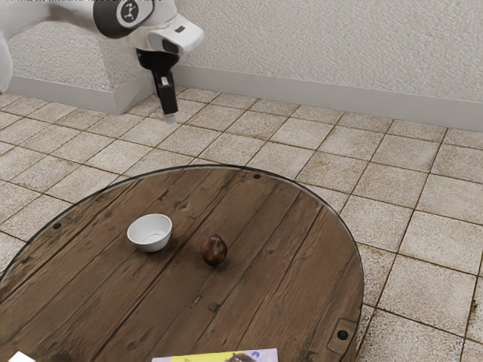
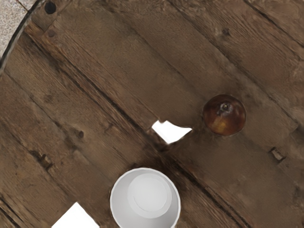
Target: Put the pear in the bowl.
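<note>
- Exterior view: your tool (image 1: 170,118) hangs high, toward twelve o'clock from the bowl (image 1: 150,234); you cannot tell whether it is released or clenched.
- Same view: pear (image 1: 214,250) on the worktop (image 1: 287,286), toward four o'clock from the bowl.
- Wrist view: you see the pear's stem end, apart from the bowl.

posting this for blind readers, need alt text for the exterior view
A dark brown pear stands beside an empty white bowl on a round wooden table. A black robot claw hangs at upper left, holding nothing; a yellow-and-purple item is cut off at the bottom edge.
</note>
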`<move>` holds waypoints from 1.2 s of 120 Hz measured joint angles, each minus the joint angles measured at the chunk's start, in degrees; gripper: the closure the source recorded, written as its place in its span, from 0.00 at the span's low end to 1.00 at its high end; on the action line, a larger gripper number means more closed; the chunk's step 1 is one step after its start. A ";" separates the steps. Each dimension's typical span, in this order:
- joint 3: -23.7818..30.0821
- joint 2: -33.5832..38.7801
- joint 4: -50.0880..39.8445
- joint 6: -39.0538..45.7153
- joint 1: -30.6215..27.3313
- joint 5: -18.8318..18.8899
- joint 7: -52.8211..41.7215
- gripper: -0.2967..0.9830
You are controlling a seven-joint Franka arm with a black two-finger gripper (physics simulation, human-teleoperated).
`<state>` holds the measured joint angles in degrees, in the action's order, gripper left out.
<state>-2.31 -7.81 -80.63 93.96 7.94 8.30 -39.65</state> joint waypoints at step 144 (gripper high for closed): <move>1.72 -16.56 -28.47 33.70 -3.84 -26.56 10.75 0.23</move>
<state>-0.59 -24.37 -109.10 127.66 4.10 -18.26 -28.90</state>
